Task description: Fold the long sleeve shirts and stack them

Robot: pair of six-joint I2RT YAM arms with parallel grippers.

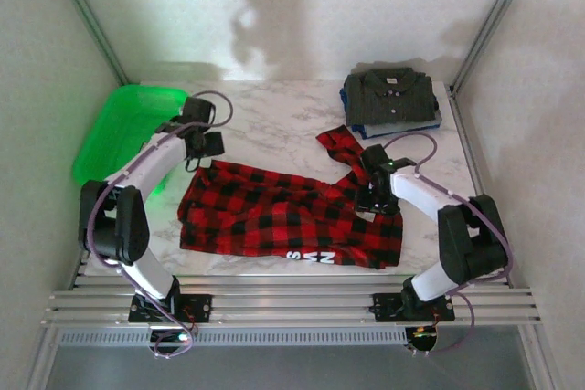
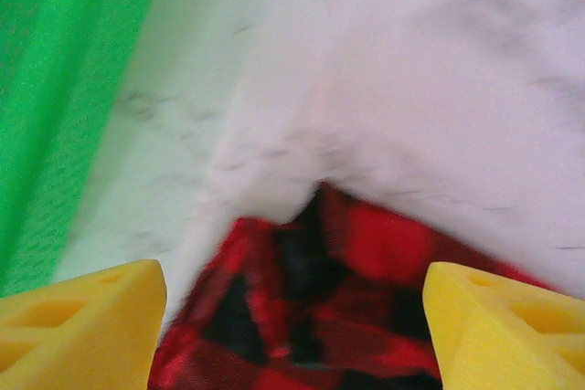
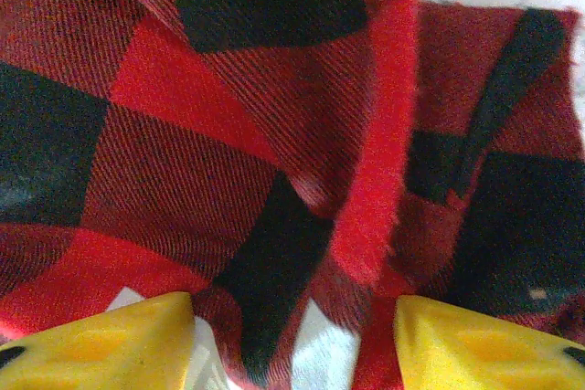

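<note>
A red-and-black buffalo-plaid flannel shirt (image 1: 292,216) lies loosely spread on the white marble-patterned table (image 1: 274,111). Its long axis runs left to right, its white lettering (image 1: 311,258) sits at the near edge, and one sleeve (image 1: 340,145) angles away toward the far right. At the far right corner, close beside that sleeve, a folded dark grey-olive button-up shirt (image 1: 391,96) rests collar-away on a blue garment (image 1: 431,123). A green plastic basket (image 1: 114,134) sits at the far left. The left gripper (image 2: 292,326) hangs over the plaid shirt's far left corner with its yellow fingers (image 2: 82,317) spread wide. The right gripper (image 3: 292,335), also wide apart, sits low over the shirt's right side, possibly touching the cloth.
</note>
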